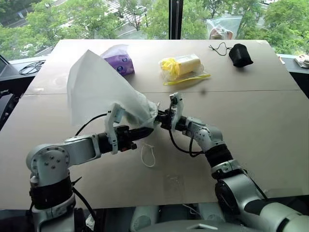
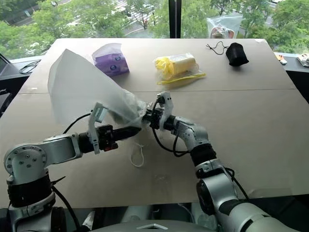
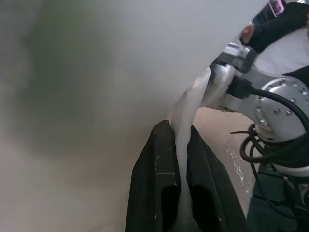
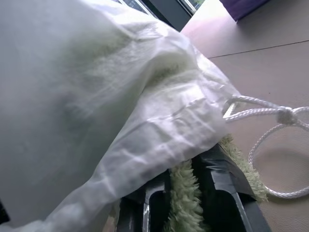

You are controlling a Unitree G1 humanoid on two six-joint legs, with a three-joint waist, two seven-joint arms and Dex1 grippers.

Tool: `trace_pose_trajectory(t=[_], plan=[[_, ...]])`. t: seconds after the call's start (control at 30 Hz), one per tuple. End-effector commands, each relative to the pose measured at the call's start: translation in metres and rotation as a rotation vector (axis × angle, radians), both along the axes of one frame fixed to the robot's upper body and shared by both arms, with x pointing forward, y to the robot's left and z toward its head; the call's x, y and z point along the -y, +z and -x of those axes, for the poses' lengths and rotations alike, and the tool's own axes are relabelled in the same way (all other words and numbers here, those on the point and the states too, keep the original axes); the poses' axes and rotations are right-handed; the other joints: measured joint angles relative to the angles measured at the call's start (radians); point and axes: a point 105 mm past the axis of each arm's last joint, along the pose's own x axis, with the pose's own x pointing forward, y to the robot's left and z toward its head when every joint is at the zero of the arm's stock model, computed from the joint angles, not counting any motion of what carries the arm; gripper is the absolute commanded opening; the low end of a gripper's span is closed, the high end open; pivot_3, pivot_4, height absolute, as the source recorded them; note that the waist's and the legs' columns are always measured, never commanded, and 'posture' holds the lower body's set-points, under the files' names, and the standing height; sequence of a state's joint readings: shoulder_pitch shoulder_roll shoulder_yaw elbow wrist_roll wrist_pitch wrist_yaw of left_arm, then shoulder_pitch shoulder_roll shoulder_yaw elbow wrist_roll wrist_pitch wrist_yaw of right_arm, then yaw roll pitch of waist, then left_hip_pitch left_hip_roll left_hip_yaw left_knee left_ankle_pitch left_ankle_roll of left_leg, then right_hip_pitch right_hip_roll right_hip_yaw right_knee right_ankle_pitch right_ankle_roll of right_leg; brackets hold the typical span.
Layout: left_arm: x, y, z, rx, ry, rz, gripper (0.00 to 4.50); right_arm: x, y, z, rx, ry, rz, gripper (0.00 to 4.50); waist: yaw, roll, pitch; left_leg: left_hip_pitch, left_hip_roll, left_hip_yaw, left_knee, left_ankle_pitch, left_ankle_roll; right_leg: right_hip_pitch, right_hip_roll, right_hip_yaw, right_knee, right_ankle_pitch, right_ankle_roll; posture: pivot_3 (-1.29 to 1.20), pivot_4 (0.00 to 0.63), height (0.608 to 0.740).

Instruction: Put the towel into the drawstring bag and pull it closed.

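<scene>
1. Left hand (image 1: 145,129) clamped on the mouth edge of the drawstring bag (image 1: 99,87), holding it raised above the surface (image 1: 251,121).
2. Right hand (image 1: 163,117) pinches the towel (image 4: 186,203) at the bag mouth; green pile sits between its fingers.
3. Cord loop (image 1: 148,155) hangs below.

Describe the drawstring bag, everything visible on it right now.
The drawstring bag is a large sack of thin white fabric, held off the table with its closed end raised and its gathered mouth low. The left hand is shut on a fold near the mouth. The right hand pinches the towel, light green and fluffy, at the opening. A knotted white cord loop hangs from the mouth.
</scene>
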State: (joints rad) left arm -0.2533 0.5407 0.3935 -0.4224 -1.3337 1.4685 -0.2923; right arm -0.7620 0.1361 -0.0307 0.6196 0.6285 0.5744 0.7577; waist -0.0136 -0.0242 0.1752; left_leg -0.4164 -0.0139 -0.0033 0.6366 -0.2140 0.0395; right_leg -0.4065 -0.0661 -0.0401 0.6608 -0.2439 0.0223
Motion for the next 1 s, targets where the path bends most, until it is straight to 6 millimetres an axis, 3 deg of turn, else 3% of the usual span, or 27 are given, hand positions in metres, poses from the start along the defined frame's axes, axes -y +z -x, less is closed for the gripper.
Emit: trace_pose_trajectory(t=[0.03, 0.13, 0.27, 0.37, 0.4, 0.43, 0.47, 0.53, 0.57, 0.67, 0.77, 0.83, 0.9, 1.0], plan=[[0.024, 0.01, 0.022, 0.017, -0.139, 0.074, 0.0, -0.059, 0.068, 0.027, 0.002, 0.185, -0.268, 0.02, -0.001, 0.0, 0.0, 0.0, 0.0, 0.0, -0.001, 0.0, 0.0, -0.001, 0.0, 0.0, 0.001, 0.0, 0.0, 0.0, 0.15, 0.74], [0.042, 0.017, 0.026, 0.02, -0.19, 0.126, 0.0, -0.067, 0.069, 0.037, -0.045, 0.234, -0.282, 0.02, -0.002, 0.0, 0.0, 0.0, 0.001, 0.0, -0.002, 0.0, 0.0, -0.002, 0.0, 0.0, 0.001, 0.0, -0.001, 0.0, 0.15, 0.74], [0.047, 0.022, 0.018, 0.028, -0.146, 0.148, 0.0, -0.053, 0.069, 0.034, -0.109, 0.182, -0.302, 0.02, -0.002, 0.0, 0.0, 0.0, 0.001, 0.0, -0.002, 0.0, 0.0, -0.002, 0.0, 0.0, 0.001, 0.0, 0.0, 0.0, 0.15, 0.74], [0.045, 0.018, -0.01, 0.075, 0.014, 0.142, 0.0, -0.025, 0.049, 0.018, 0.154, -0.071, 0.041, 0.02, 0.001, 0.001, 0.001, -0.001, 0.0, 0.001, -0.002, 0.0, 0.0, -0.002, -0.001, 0.0, 0.001, 0.0, 0.0, 0.0, 0.15, 0.74], [0.048, 0.016, -0.014, 0.061, 0.029, 0.152, 0.0, -0.021, 0.043, 0.02, 0.248, -0.107, 0.145, 0.02, 0.003, 0.001, 0.0, -0.002, 0.0, 0.001, -0.002, 0.0, 0.0, -0.003, -0.001, 0.0, 0.001, 0.0, 0.0, 0.0, 0.15, 0.74], [0.064, 0.016, -0.011, 0.048, -0.016, 0.174, 0.0, -0.022, 0.043, 0.036, 0.338, -0.022, 0.178, 0.02, 0.005, 0.001, -0.001, -0.002, 0.0, 0.001, -0.003, 0.0, 0.0, -0.003, 0.0, 0.0, 0.0, 0.0, 0.0, 0.0, 0.15, 0.74], [0.077, 0.018, -0.008, 0.035, -0.059, 0.201, 0.0, -0.024, 0.047, 0.048, 0.344, 0.053, 0.138, 0.02, 0.01, 0.001, 0.0, -0.002, 0.0, 0.001, -0.003, 0.0, 0.0, -0.003, 0.0, 0.0, 0.0, 0.0, 0.0, 0.0, 0.15, 0.74], [0.093, 0.021, -0.005, -0.003, -0.105, 0.264, 0.0, -0.029, 0.073, 0.055, 0.233, 0.138, -0.076, 0.02, 0.01, 0.0, 0.0, -0.004, -0.001, 0.001, -0.001, 0.0, 0.0, -0.003, -0.001, 0.0, -0.001, 0.0, 0.001, 0.0, 0.15, 0.74], [0.093, 0.019, -0.007, -0.023, -0.106, 0.27, 0.0, -0.033, 0.079, 0.055, 0.2, 0.173, -0.129, 0.02, 0.005, 0.0, 0.0, -0.005, -0.001, 0.001, 0.0, 0.001, -0.002, -0.003, 0.0, 0.0, 0.0, 0.0, 0.001, 0.0, 0.15, 0.74], [0.083, 0.018, -0.012, 0.002, -0.091, 0.222, 0.0, -0.036, 0.072, 0.044, 0.221, 0.133, -0.063, 0.02, -0.005, 0.0, 0.0, -0.004, 0.001, 0.002, 0.001, 0.0, 0.001, -0.004, 0.003, 0.001, 0.002, 0.0, 0.0, 0.0, 0.15, 0.74], [0.07, 0.025, -0.019, 0.053, -0.049, 0.204, 0.0, -0.017, 0.068, 0.035, 0.264, 0.065, -0.011, 0.02, -0.001, 0.001, 0.001, -0.001, 0.002, 0.001, -0.001, 0.0, 0.001, -0.004, 0.005, 0.001, 0.004, 0.0, 0.0, 0.0, 0.15, 0.74], [0.051, 0.029, -0.03, 0.079, 0.015, 0.206, 0.0, 0.013, 0.035, 0.015, 0.298, -0.089, 0.196, 0.02, 0.0, 0.001, 0.001, -0.002, 0.001, 0.001, -0.001, 0.0, 0.001, -0.004, 0.005, 0.001, 0.003, 0.0, 0.0, 0.0, 0.15, 0.74], [0.032, 0.035, -0.044, 0.093, 0.085, 0.216, 0.0, 0.049, 0.012, 0.004, 0.3, -0.203, 0.331, 0.99, 0.006, 0.001, 0.0, -0.002, 0.0, 0.002, -0.001, 0.0, 0.001, -0.003, 0.004, 0.002, 0.002, 0.0, 0.0, 0.0, 0.15, 0.74], [0.025, 0.034, -0.061, 0.087, 0.12, 0.198, 0.0, 0.079, 0.002, -0.002, 0.287, -0.298, 0.422, 2.08, 0.012, 0.0, 0.001, -0.003, -0.002, 0.002, 0.001, 0.0, 0.001, -0.002, 0.004, 0.001, 0.001, 0.0, 0.001, 0.0, 0.15, 0.74]])
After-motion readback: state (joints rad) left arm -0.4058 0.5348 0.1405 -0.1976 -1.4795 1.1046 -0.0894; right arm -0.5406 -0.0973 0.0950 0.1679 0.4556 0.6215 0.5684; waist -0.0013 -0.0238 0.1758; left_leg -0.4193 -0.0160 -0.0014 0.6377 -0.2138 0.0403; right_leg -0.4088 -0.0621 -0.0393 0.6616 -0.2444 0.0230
